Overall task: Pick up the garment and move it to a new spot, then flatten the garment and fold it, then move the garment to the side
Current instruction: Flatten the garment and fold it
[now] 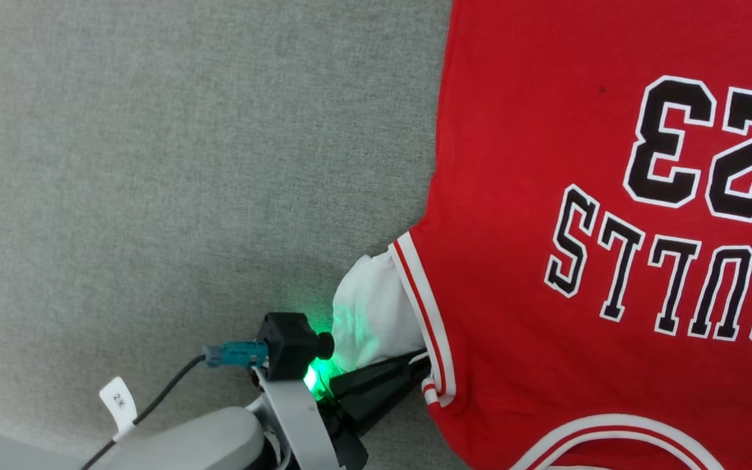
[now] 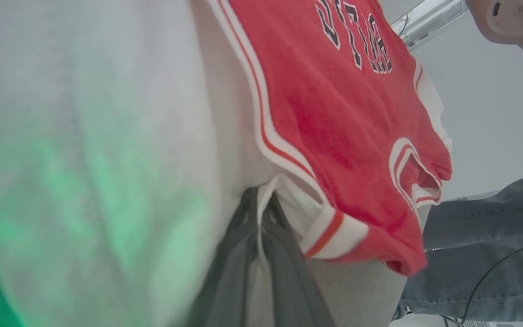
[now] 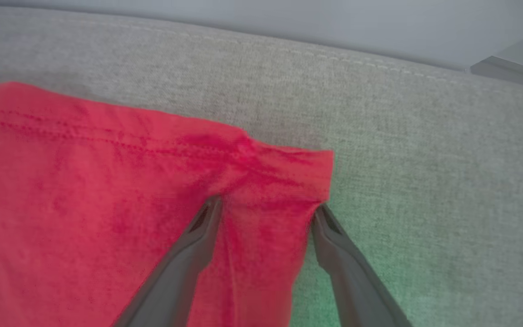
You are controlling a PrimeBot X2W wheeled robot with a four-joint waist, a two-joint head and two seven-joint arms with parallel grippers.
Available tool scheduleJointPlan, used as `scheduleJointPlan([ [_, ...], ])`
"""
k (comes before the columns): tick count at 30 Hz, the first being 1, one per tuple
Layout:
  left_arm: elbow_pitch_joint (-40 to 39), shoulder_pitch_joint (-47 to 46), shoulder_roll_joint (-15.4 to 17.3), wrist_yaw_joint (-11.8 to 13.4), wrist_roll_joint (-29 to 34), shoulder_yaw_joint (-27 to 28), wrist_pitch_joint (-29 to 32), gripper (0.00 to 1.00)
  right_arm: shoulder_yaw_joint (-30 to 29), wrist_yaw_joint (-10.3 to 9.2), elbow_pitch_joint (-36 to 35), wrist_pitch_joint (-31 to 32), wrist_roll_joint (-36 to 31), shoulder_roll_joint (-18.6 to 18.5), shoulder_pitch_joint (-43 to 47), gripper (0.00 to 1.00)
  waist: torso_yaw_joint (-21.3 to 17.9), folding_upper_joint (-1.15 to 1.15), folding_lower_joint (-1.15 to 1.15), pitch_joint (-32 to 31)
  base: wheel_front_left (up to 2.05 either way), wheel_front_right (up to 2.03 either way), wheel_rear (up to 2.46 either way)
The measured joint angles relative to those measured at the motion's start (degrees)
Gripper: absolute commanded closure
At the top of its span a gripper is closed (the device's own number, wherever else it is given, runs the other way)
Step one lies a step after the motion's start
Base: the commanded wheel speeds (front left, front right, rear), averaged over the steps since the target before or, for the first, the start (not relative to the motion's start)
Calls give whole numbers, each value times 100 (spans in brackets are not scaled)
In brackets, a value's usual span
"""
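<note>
Red garment (image 1: 546, 130): left claw (image 1: 420, 363) clenched on white sleeve (image 1: 376, 313); right claw (image 3: 268, 205) spread, straddling hem corner.

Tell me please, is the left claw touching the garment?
Touching. The left wrist view shows the left claw shut on a white edge of the garment, with the cloth pinched between its jaws.

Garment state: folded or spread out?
Spread. The garment lies open, print side up, on the grey surface; no fold shows in the part in view. Its far edges are out of frame.
</note>
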Motion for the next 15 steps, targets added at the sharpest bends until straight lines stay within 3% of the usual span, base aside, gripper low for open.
scheduleJointPlan([
  [1, 4, -1, -4, -11, 0, 10, -12, 100, -2, -1, -9, -71, -14, 2, 1, 91, 16, 0, 0, 12, 0, 0, 0],
  [2, 15, 1, -9, -13, 4, 19, -36, 100, -7, -1, -14, -197, -25, 11, 13, 100, 18, 0, 0, 10, 0, 0, 0],
  [8, 238, 163, -129, -15, -63, 210, -143, 100, -67, 1, 29, -842, 197, 108, 412, 100, 6, 0, 0, -204, 0, 0, 0],
  [15, 448, 702, -114, 4, -163, 686, -182, 100, 227, 7, -558, -1020, 1104, -249, 1476, 100, -136, 0, 0, -785, 0, 0, 0],
])
